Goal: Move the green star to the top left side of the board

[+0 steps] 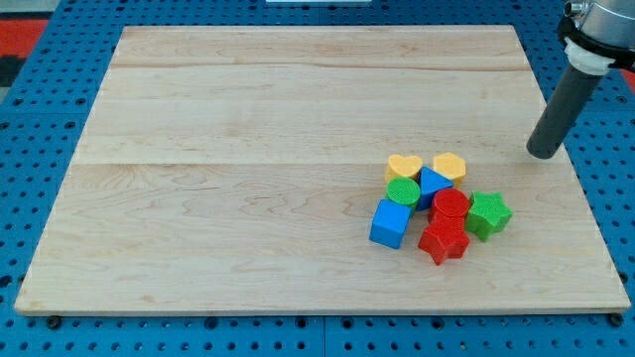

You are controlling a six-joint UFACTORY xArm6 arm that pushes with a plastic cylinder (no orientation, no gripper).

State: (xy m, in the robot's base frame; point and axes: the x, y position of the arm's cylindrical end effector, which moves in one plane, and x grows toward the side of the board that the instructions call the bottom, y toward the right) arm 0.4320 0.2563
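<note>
The green star [488,214] lies at the right edge of a cluster of blocks in the board's lower right part, touching a red cylinder [450,206] on its left. My tip [542,154] stands near the board's right edge, above and to the right of the green star, a short way apart from it and from all blocks.
The cluster also holds a red star [443,241], a blue cube [390,223], a green cylinder [402,191], a blue triangle [434,183], a yellow heart [403,165] and a yellow hexagon [449,166]. The wooden board [248,149] lies on a blue pegboard table.
</note>
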